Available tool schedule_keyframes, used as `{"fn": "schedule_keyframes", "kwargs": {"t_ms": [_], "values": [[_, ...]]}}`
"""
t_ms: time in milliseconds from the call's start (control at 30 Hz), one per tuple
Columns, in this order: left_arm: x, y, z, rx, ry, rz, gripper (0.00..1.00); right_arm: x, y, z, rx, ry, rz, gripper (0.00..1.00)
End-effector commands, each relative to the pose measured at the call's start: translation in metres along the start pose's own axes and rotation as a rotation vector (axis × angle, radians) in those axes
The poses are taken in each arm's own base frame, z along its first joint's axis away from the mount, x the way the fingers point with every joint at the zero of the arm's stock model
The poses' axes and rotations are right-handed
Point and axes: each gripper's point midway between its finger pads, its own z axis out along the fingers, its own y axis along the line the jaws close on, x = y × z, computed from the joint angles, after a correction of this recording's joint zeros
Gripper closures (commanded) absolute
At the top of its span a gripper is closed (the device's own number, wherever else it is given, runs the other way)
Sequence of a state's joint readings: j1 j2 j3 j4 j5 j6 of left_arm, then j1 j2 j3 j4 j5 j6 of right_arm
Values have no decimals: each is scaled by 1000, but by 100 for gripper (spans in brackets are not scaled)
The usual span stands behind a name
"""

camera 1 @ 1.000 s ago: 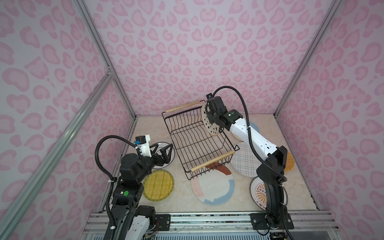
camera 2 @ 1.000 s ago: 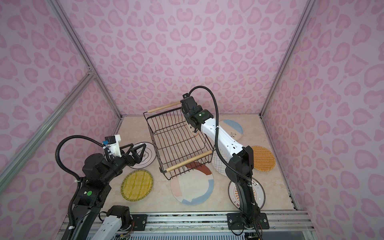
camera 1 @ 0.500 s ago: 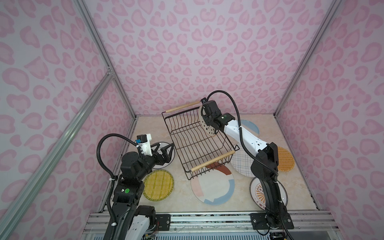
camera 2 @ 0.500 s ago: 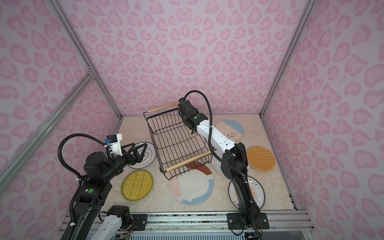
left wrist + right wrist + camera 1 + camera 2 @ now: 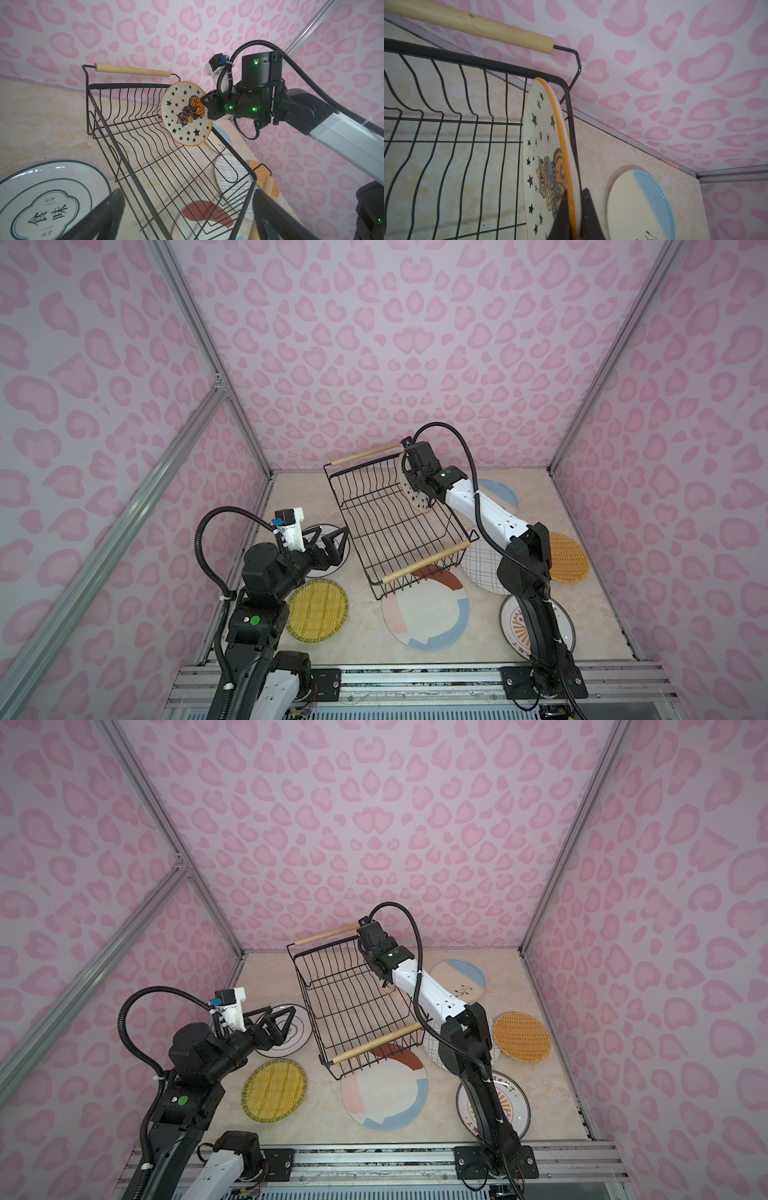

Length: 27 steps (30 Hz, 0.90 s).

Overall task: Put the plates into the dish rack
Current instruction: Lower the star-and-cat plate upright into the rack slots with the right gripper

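The black wire dish rack (image 5: pixel 426 563) (image 5: pixel 374 1040) (image 5: pixel 128 85) stands mid-table and holds no plates. My right gripper (image 5: pixel 574 193) (image 5: pixel 204 101) is shut on the rim of the starred plate (image 5: pixel 411 493) (image 5: pixel 182 116) (image 5: pixel 544 145). It holds that plate on edge at the rack's far right corner, just inside the side rim. Whether the plate touches the wires I cannot tell. My left gripper (image 5: pixel 328 537) (image 5: pixel 276 1017) (image 5: pixel 188 195) hangs open and empty over the black-rimmed plate (image 5: pixel 332 568) (image 5: pixel 41 197), left of the rack.
Flat on the table lie a yellow woven plate (image 5: pixel 318 610), a colour-blocked plate (image 5: pixel 426 614) partly under the rack, a blue-gridded plate (image 5: pixel 482 572), an orange woven plate (image 5: pixel 567 562), a sunburst plate (image 5: pixel 515 622) behind the right arm, and a cream-and-blue plate (image 5: pixel 498 493). Pink walls enclose the table.
The right arm has shifted a little to the left with the starred plate, bringing it nearer the rack's far right corner. The left arm has stayed still.
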<state>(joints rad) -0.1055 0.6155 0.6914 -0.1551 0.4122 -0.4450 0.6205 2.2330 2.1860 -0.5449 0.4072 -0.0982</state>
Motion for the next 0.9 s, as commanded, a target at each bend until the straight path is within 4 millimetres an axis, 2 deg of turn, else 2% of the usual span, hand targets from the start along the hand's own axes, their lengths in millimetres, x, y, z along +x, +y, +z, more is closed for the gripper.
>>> {"fn": "schedule_keyframes", "kwargs": {"t_ms": [0,500,667,867], "values": [[-6,-5,0,25,-29,16,2,-17,-3,4,19,-72,44,100],[-4,-8,4,52,-2,1,2,-4,7,16,0,-39,36,100],[-4,-7,4,49,-5,0,2,-7,7,13,1,-46,38,100],[-4,-6,4,49,-5,-4,2,-7,5,12,4,-46,35,90]]}}
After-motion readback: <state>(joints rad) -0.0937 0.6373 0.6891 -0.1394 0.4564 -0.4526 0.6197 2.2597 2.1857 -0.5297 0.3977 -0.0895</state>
